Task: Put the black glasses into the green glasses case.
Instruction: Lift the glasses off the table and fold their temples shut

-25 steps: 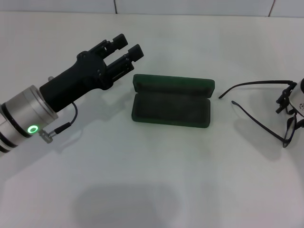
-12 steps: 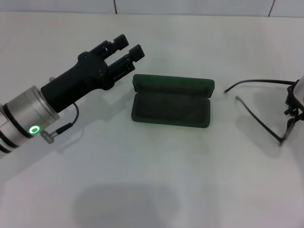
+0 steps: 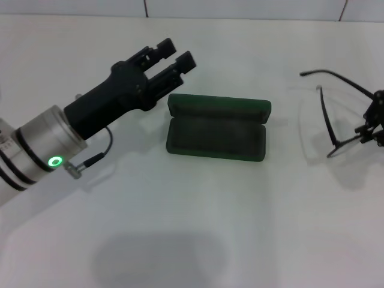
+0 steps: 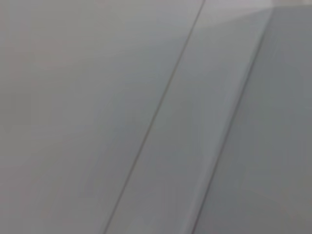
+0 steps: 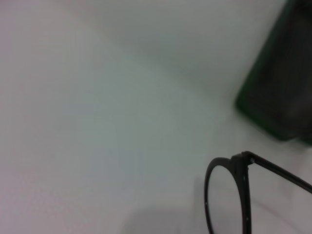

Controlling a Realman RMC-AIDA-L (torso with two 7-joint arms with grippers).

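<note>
black glasses [image 3: 336,114] apparently in right gripper [image 3: 371,126]

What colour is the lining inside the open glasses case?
Dark greyish-green, duller than the green hard clamshell glasses case shell; clearest in the head view.

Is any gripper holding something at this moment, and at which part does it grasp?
The right gripper holds the black glasses at the front frame, lifted off the table. The left gripper holds nothing, open beside the green glasses case.
</note>
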